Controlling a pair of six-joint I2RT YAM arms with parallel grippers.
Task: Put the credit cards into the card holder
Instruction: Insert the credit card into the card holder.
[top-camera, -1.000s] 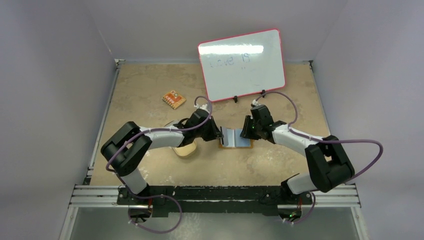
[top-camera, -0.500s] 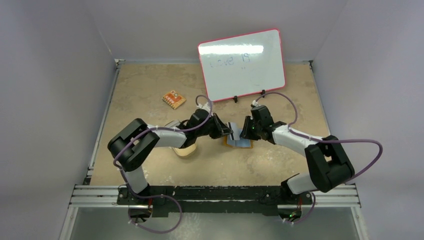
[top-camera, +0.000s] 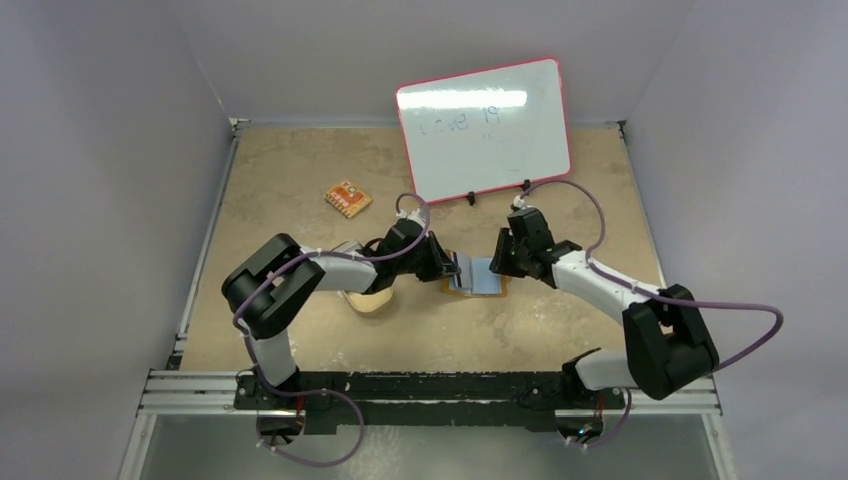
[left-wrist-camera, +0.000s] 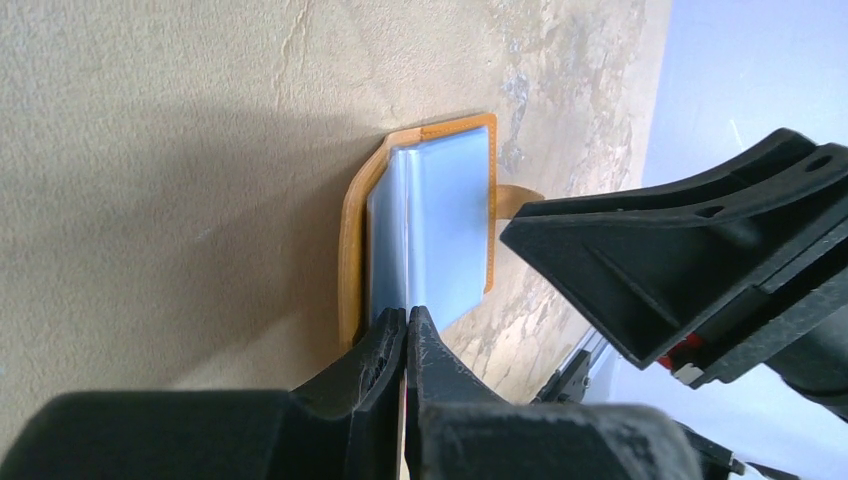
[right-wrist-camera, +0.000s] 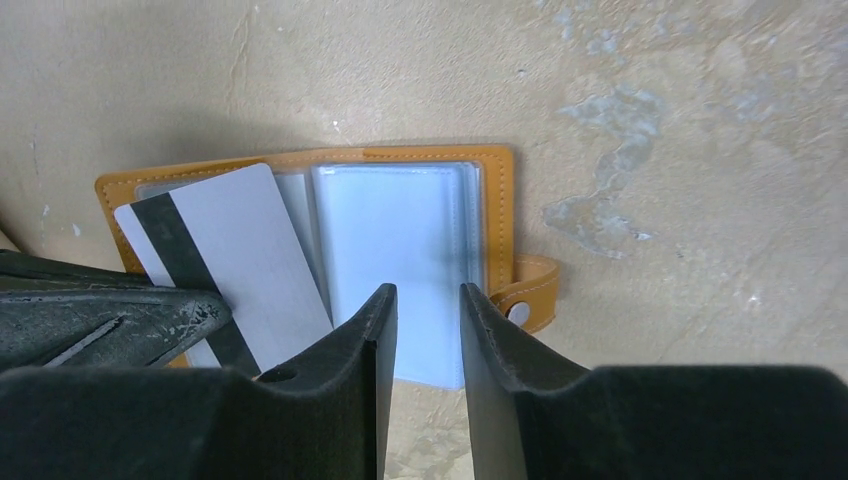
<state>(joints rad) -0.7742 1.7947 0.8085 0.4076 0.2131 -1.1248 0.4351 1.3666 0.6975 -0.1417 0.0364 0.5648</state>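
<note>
The credit card (right-wrist-camera: 235, 260) lies over the left page of the open card holder (right-wrist-camera: 405, 240), which sits flat on the table (right-wrist-camera: 700, 120), mid-frame in the overhead view. In the right wrist view the card's long axis runs from upper left to lower right, a little off the holder's spine. Its dark stripe follows the left long edge and its free short edge points towards the top of the frame. The holder's own long axis runs left to right, with the snap tab (right-wrist-camera: 520, 312) at lower right. I cannot tell whether any card edge has entered a pocket.

My left gripper (left-wrist-camera: 407, 325) is clamped tight on the card's near end, which shows edge-on from that wrist. My right gripper (right-wrist-camera: 428, 310) stands partly apart over the lower edge of the right page, with nothing clearly pinched.

To do this well, I'd square the card with the pocket mouth first, hold it low and nearly flat, then slide it gently. I'd use the right fingers to pin the holder so it can't skate.
</note>
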